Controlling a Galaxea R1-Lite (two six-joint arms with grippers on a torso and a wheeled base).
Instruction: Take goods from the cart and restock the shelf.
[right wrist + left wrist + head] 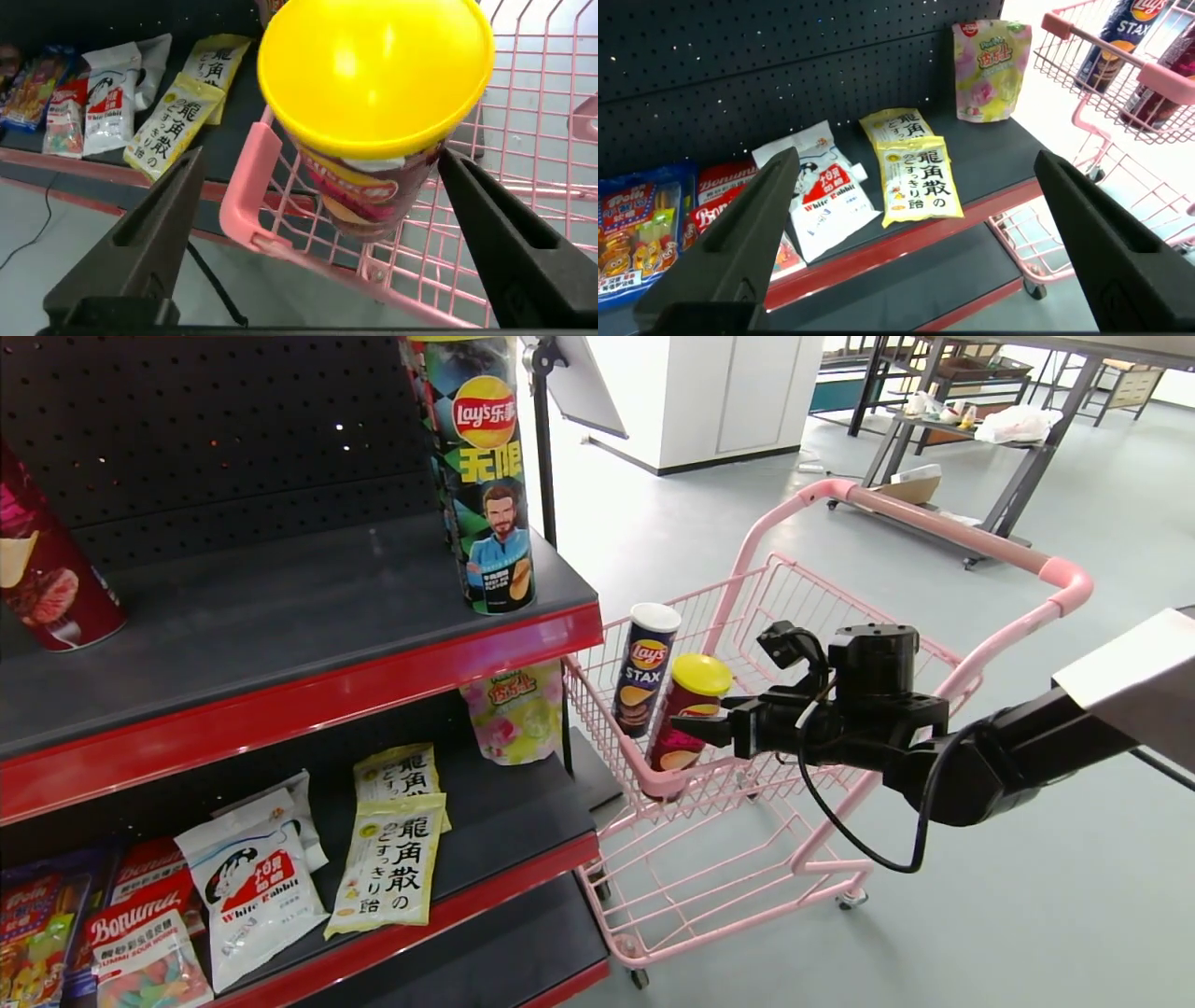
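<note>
A dark red chip can with a yellow lid stands in the front corner of the pink cart, beside a blue can with a white lid. My right gripper is open at the red can, one finger on each side of it below the lid, not closed on it. My left gripper hangs open with nothing in it, in front of the lower shelf where candy bags lie.
The upper shelf carries a tall green chip can near its right end and a red can at the far left, with bare board between. Yellow bags and a white bag lie below. Tables stand behind the cart.
</note>
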